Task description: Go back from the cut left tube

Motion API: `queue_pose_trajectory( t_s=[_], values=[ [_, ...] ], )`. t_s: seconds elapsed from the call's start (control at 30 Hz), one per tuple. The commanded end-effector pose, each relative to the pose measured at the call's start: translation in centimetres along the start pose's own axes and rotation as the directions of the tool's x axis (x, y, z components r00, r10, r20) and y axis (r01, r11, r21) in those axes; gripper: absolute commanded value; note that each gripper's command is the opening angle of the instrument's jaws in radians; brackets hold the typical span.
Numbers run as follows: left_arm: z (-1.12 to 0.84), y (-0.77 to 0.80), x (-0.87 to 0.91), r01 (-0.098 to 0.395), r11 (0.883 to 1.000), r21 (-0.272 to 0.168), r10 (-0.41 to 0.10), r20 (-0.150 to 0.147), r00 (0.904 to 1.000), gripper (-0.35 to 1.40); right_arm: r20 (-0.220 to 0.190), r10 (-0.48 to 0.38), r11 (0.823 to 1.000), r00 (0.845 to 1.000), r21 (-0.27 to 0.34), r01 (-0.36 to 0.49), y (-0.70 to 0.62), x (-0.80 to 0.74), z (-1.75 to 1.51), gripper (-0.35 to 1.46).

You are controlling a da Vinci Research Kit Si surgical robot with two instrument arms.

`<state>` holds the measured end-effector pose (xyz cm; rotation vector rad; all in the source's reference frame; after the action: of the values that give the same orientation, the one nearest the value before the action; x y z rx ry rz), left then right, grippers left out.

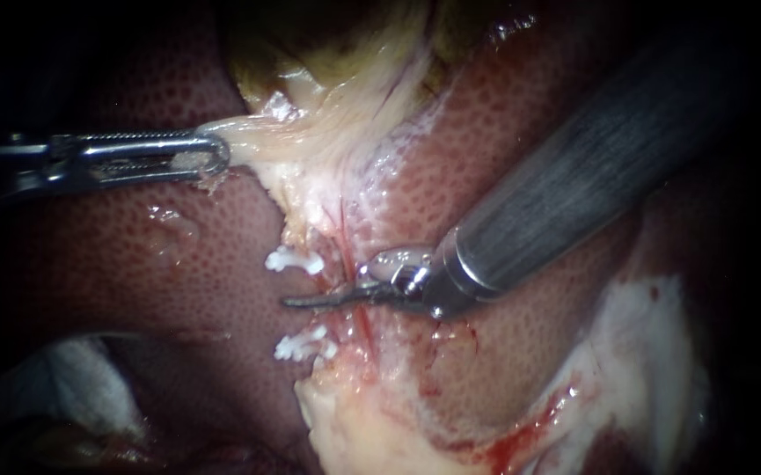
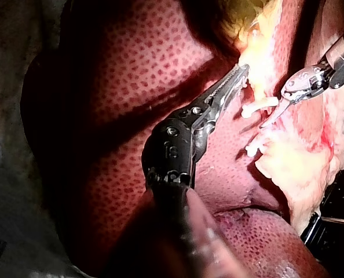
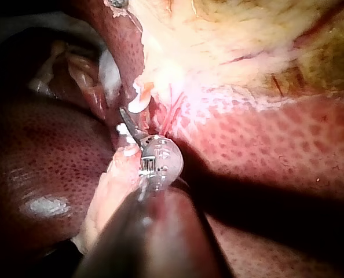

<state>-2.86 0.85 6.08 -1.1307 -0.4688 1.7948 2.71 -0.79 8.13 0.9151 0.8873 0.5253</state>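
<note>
left tool [image 2: 235, 78] clamped on pale tissue [image 2: 260, 51], right tool [image 2: 271, 117] between two white clips [image 2: 258, 107]

Dark red speckled liver [image 1: 134, 255] fills the field; pale yellow gallbladder [image 1: 345, 105] lies stretched across its top, a white cloth-like wad [image 1: 81, 378] sits dim at lower left

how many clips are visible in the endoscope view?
2. Upper clip sits just above the tip of the right instrument; lower clip sits just below it. Both lie at the left edge of the pale tissue. More may be hidden under the instrument.
</note>
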Motion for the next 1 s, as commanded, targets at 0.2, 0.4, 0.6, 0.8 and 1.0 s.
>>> queue_pose_trajectory(
  t_s=[0.2,0.4,0.6,0.8,1.0],
  values=[
    [0.0,0.01,0.0,0.0,1.0,0.001,0.0,0.0,1.0,-0.35,-0.011,-0.048,0.998,0.999,-0.034,0.047,-0.02,0.0,0.01,0.0],
    [0.0,0.01,-0.01,0.0,1.0,0.001,0.0,0.0,1.0,-0.35,-0.007,-0.082,0.996,0.997,-0.039,0.082,-0.02,0.01,0.02,0.74],
    [0.0,0.01,-0.01,0.0,1.0,0.001,0.0,0.0,1.0,-0.35,-0.007,-0.117,0.992,0.993,-0.039,0.117,-0.02,0.02,0.03,1.13],
    [0.0,0.01,-0.01,0.0,1.0,0.001,0.0,0.0,1.0,-0.35,-0.003,-0.159,0.987,0.987,-0.038,0.159,-0.06,0.0,0.02,1.31],
    [0.0,0.0,-0.01,0.0,1.0,0.001,0.0,0.0,1.0,-0.35,0.003,-0.263,0.964,0.965,-0.033,0.263,-0.19,-0.12,-0.12,1.38]
  ],
)
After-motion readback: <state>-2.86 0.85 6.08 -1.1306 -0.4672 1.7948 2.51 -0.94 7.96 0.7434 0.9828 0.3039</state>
